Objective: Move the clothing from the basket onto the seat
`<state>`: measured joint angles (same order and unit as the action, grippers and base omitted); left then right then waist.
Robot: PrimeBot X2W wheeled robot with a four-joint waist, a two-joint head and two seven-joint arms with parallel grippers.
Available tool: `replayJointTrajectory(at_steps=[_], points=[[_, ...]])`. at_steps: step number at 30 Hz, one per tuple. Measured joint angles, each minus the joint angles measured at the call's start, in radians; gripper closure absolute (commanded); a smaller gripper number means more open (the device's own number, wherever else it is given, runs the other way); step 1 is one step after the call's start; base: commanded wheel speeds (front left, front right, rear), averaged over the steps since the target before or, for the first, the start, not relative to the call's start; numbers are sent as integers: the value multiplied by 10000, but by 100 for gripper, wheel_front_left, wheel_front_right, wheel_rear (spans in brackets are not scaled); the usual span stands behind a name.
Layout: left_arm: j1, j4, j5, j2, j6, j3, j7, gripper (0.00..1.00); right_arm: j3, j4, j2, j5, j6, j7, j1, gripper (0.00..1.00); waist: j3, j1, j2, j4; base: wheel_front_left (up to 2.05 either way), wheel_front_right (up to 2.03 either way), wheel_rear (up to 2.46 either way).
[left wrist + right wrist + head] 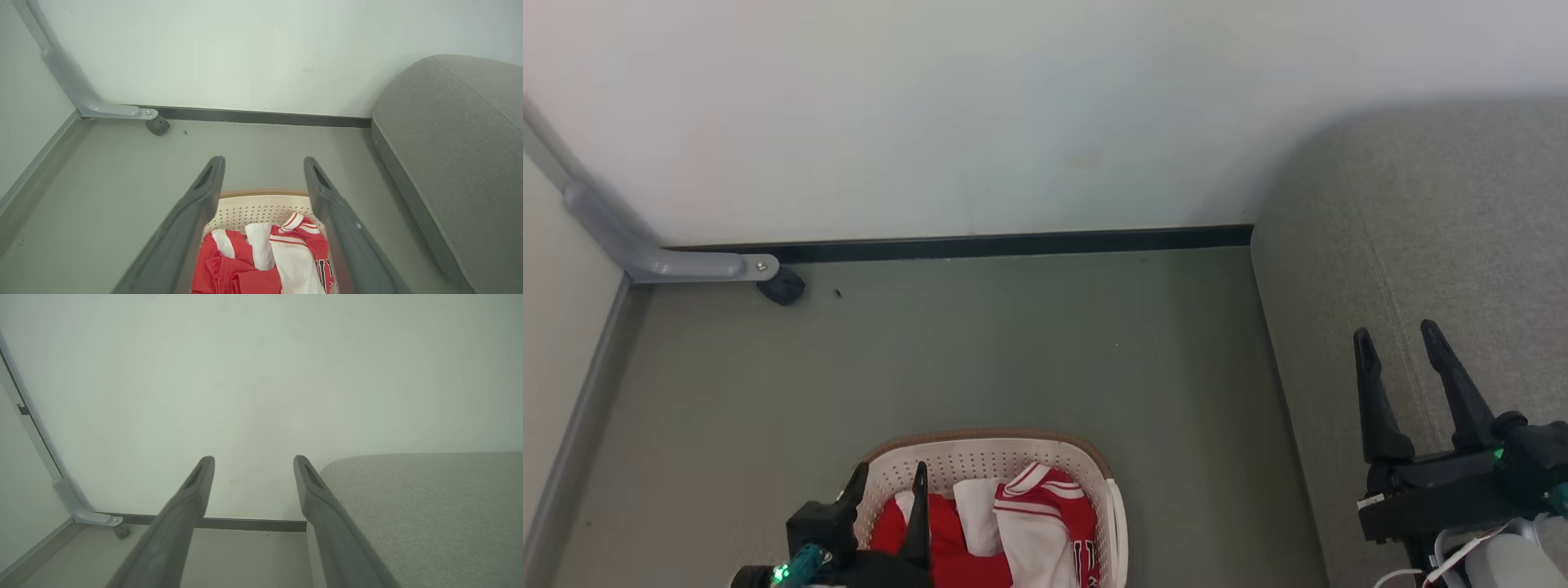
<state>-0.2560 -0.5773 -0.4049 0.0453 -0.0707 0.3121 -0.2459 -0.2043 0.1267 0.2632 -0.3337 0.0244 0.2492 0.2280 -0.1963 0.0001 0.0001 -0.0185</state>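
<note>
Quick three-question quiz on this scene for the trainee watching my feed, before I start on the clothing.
1. True or false: the clothing already lies on the seat.
2. Which gripper is closer to the basket? A) left gripper B) right gripper
3. Fill in: the jaws of both grippers stand ____.

Key:
1. False. It is in the basket.
2. A. The right gripper is by the seat.
3. Open, with nothing held.
</note>
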Motion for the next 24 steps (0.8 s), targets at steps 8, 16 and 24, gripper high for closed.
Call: replayJointTrajectory(at_steps=[8, 16, 24], points=[[-834, -895, -44, -29, -27, 522, 278, 0, 19, -453, 40, 2, -73, 2, 540, 0, -977, 1, 0, -298, 0, 0, 0], [-1569, -1718, -740, -54, -188, 1129, 683, 0, -40, -1076, -73, 2, -159, 4, 1216, 0, -2107, 1, 1, -806, 0, 0, 0], [-2352, -2550, -1022, -58, -259, 1595, 1344, 0, -71, -1779, -263, 0, -174, 31, 1728, 0, -3254, 0, 1, -1429, 0, 0, 0]])
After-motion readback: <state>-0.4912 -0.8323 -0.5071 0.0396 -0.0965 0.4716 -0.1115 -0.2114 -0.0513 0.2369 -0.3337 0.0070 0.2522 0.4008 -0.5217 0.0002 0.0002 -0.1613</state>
